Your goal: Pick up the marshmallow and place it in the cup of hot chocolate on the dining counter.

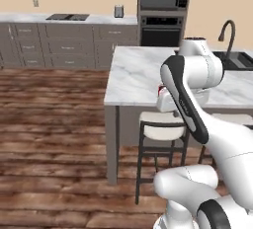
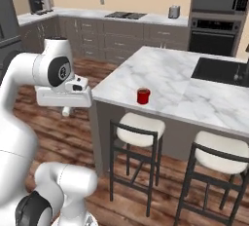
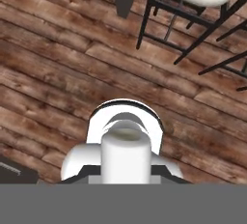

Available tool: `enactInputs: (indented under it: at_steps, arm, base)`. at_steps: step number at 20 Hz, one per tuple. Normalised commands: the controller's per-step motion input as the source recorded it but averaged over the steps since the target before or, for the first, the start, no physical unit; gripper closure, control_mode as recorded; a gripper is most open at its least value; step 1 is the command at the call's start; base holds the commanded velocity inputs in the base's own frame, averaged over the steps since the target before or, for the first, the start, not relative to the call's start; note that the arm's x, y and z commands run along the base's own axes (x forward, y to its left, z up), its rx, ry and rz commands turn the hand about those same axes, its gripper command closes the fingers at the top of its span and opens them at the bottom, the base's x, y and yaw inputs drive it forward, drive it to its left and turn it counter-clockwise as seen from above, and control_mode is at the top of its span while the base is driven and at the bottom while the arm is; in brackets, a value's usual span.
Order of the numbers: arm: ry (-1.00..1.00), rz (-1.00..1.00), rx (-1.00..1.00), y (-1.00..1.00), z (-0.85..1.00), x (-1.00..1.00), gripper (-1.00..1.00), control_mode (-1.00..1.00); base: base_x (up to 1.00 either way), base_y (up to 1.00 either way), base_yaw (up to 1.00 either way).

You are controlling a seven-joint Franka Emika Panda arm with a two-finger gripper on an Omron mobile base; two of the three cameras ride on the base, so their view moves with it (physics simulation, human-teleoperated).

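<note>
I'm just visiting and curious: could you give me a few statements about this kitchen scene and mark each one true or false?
1. The end effector is shut on the marshmallow. True.
2. The cup of hot chocolate lies tipped over on the floor. False: it stands upright on the dining counter, near its front edge.
3. In the hand view, the marshmallow hangs over the wooden floor. True.
4. The marshmallow is already in the cup. False: it is held beside the counter, apart from the cup.
5. Two stools stand in front of the counter. True.
</note>
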Motion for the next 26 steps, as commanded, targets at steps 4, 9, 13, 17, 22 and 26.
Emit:
enactInputs:
  at_steps: [4,9,13,17,22,26]
  arm:
    - [0.0,0.0,0.0,0.0,0.0,0.0,1.0,1.0]
    - [0.0,0.0,0.0,0.0,0.0,0.0,1.0,1.0]
    - [0.0,0.0,0.0,0.0,0.0,0.0,1.0,1.0]
    - [0.0,0.0,0.0,0.0,0.0,0.0,1.0,1.0]
    - [0.0,0.0,0.0,0.0,0.0,0.0,1.0,1.0]
    - [0.0,-0.01,0.0,0.0,0.0,0.14,1.0,-1.0]
  base:
    - [0.49,0.0,-0.07]
    - [0.74,-0.03,-0.06]
    - [0.92,-0.11,-0.07]
    - [0.86,0.0,-0.07]
    - [0.63,0.0,-0.05]
    - [0.38,0.0,-0.03]
